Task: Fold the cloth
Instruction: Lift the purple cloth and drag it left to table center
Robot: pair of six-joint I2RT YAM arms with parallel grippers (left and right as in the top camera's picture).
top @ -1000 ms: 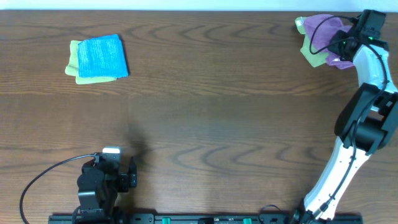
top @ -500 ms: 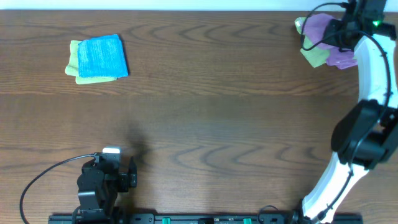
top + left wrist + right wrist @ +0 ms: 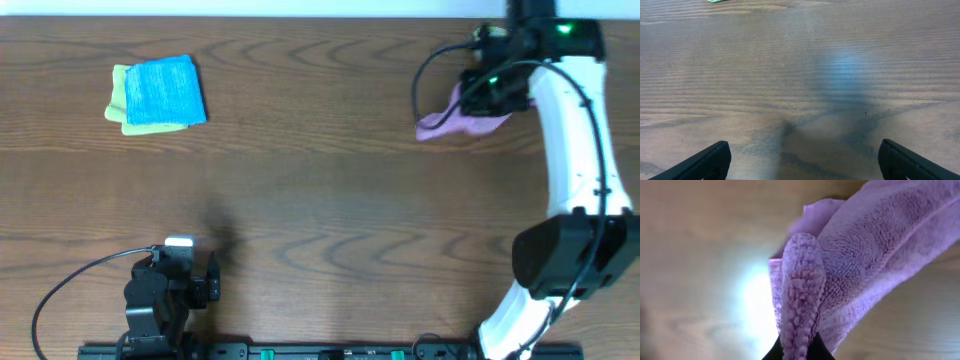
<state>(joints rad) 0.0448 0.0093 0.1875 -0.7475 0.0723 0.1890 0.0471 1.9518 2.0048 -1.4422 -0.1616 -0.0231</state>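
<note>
Cloth (image 3: 447, 121) is what we have in the right gripper (image 3: 797, 353). Its jaws are shut tight on a thick ridge of the purple pile, and the rest droops in a loose bundle over the far right part of the table (image 3: 320, 180). We cannot tell whether the trailing end touches the wood.

The left gripper (image 3: 805, 161) waits low at the near left edge, jaws spread wide over bare wood and holding nothing. Well apart, at the far left, a bright blue cloth (image 3: 166, 90) lies folded on a lime-green cloth (image 3: 117, 98).

We judge this fabric light, soft and limp. It sags from whatever point we pinch, keeps no shape, and its plush surface should cling to the pads rather than slip. A grip in the middle of a bunch, as now, gives us no edge to work with. Before any fold we would want it spread flat. Then we would take it at two corners of one edge, one for each gripper, so that the edge stays straight as it goes over.
</note>
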